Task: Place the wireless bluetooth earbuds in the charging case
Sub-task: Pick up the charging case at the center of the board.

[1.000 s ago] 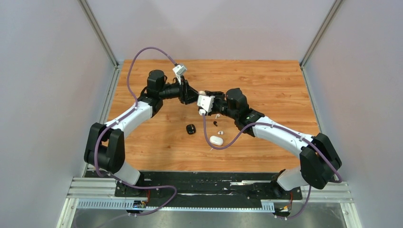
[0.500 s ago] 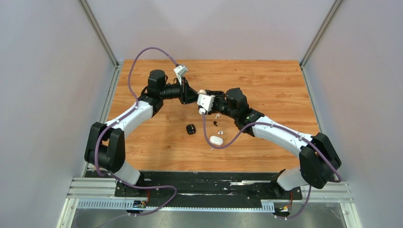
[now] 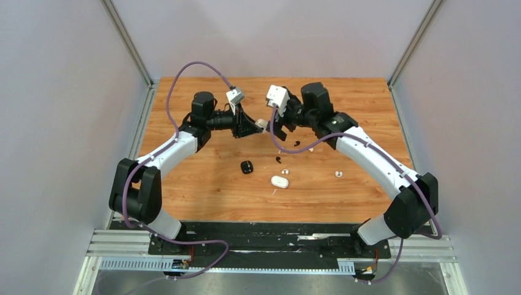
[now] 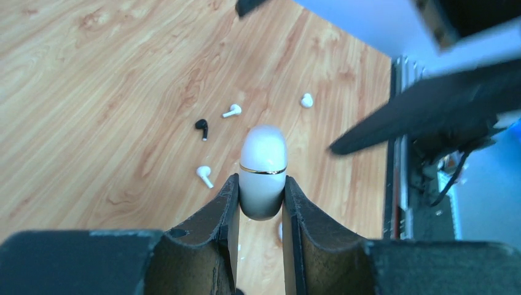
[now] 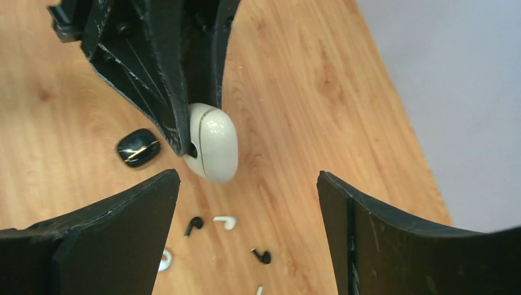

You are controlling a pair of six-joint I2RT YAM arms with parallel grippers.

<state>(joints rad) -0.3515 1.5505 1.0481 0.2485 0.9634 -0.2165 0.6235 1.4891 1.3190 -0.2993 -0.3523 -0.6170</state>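
The left gripper (image 4: 260,180) is clamping a white case (image 4: 263,161) by one end and holding it in the air above the far middle of the table (image 3: 203,190). The case's lid is sitting shut, with its gold seam running unbroken across the shell. The right gripper (image 5: 247,179) is hanging just beside it, jaws spread wide with nothing between them, facing the case's free end.

The earbuds (image 4: 204,176) are all lying loose on the wood near the table's middle. Some are white with stems and some are black, and they are scattered apart from each other. None is sitting in a case. A black case (image 3: 246,166) and a second white case (image 3: 279,181) are resting nearer the near edge. Both are looking closed, though they are small in the top view.

The task is looking barely begun: one case is lifted and presented, nothing more. By my judgement the lid is what needs opening first, probably by the right gripper while the left is steadying the shell. After that, each bud is waiting to be picked up and seated in its socket.
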